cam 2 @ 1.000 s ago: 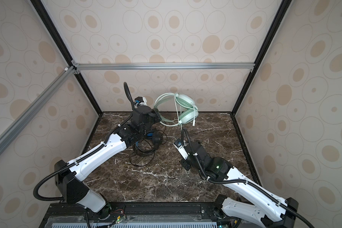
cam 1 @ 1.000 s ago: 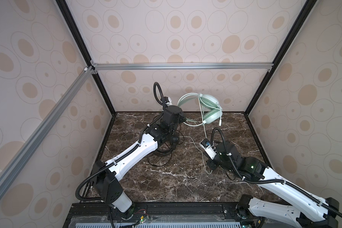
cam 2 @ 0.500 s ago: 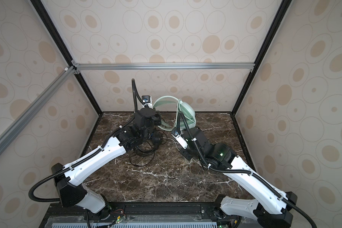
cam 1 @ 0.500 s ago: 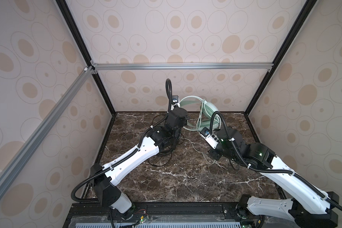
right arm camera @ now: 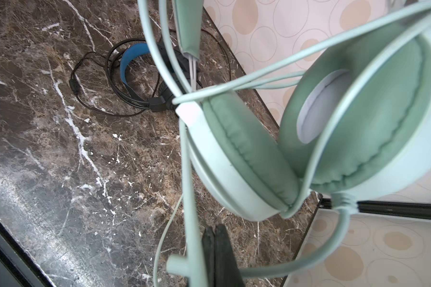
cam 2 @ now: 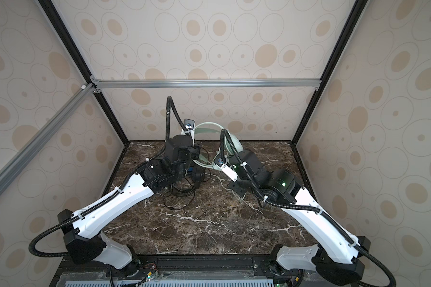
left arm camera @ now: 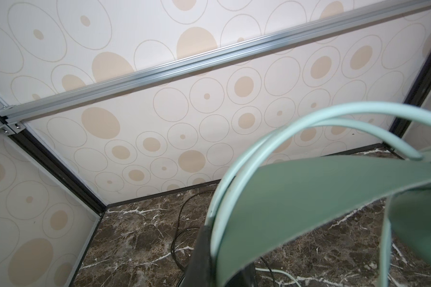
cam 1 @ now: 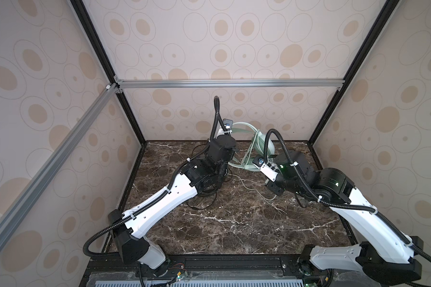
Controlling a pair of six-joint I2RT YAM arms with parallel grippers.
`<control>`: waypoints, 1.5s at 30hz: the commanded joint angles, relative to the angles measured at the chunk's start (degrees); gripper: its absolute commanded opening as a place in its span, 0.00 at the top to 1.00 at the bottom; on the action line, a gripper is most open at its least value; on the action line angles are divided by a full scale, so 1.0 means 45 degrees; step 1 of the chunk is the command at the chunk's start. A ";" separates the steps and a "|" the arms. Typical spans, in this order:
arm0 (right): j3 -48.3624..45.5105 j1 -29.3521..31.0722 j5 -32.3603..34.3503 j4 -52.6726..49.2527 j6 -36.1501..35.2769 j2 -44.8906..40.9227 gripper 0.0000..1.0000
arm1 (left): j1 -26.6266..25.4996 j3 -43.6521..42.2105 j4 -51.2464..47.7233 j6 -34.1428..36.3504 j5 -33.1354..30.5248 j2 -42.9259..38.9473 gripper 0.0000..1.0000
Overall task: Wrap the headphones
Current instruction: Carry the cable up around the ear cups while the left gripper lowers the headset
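In both top views the left arm starts from its base at the lower left of the frame and slants up toward the centre. It bends at a black elbow and turns its wrist upward, so its end stands nearly upright in the upper middle. The right arm starts from the lower right, folds at a black joint and extends leftward to the centre, its end low and roughly level. The two arm ends are near each other but apart.

In the left wrist view the left gripper sits at the bottom edge, only partly seen, and is closed. In the right wrist view the right gripper shows at the bottom centre, its black fingers pressed flat together.
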 commanded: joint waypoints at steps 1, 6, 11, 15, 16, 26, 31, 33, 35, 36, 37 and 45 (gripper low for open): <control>0.0790 0.0113 0.0801 -0.0840 -0.0946 0.0052 1.00 | 0.0077 0.0727 -0.0764 0.1041 -0.0188 -0.0242 1.00; 0.1028 0.0162 0.1544 -0.0867 -0.1715 0.0225 1.00 | 0.0071 0.1071 -0.1566 0.1557 0.0449 -0.0125 1.00; 0.1095 0.0190 0.2857 -0.0428 -0.2689 0.0383 1.00 | 0.0081 0.1157 -0.2310 0.1952 0.1519 -0.0066 1.00; 0.1162 0.0214 0.3772 0.0459 -0.3451 0.0417 1.00 | 0.0078 0.1372 -0.3018 0.2212 0.2153 0.0000 1.00; 0.1231 0.0272 0.3954 0.0723 -0.3645 0.0439 1.00 | 0.0090 0.1421 -0.3127 0.2215 0.2310 0.0021 1.00; 0.2748 0.2327 0.4350 0.1885 -0.4093 0.1486 1.00 | 0.0120 0.1193 -0.3317 0.1475 0.3208 0.0197 1.00; 0.3386 0.3262 0.4195 0.1602 -0.2795 0.2185 1.00 | 0.0111 0.0913 -0.3033 0.1358 0.3544 0.0067 1.00; 0.3382 0.3261 0.4137 0.1713 -0.2433 0.2142 1.00 | 0.0110 0.0747 -0.3021 0.1459 0.3583 -0.0060 1.00; 0.3231 0.3243 0.4430 0.1783 -0.2516 0.2067 1.00 | 0.0120 0.0552 -0.2992 0.1601 0.3555 -0.0217 1.00; 0.3169 0.3244 0.4675 0.1702 -0.2669 0.2063 1.00 | 0.0110 0.0425 -0.2961 0.1656 0.3539 -0.0354 1.00; 0.3087 0.3231 0.4918 0.1694 -0.2822 0.2018 1.00 | 0.0115 0.0350 -0.2943 0.1707 0.3521 -0.0449 1.00; 0.1961 0.2002 0.5389 0.2254 -0.3745 0.0944 0.93 | 0.0149 0.0015 -0.3201 0.2185 0.3757 -0.1059 1.00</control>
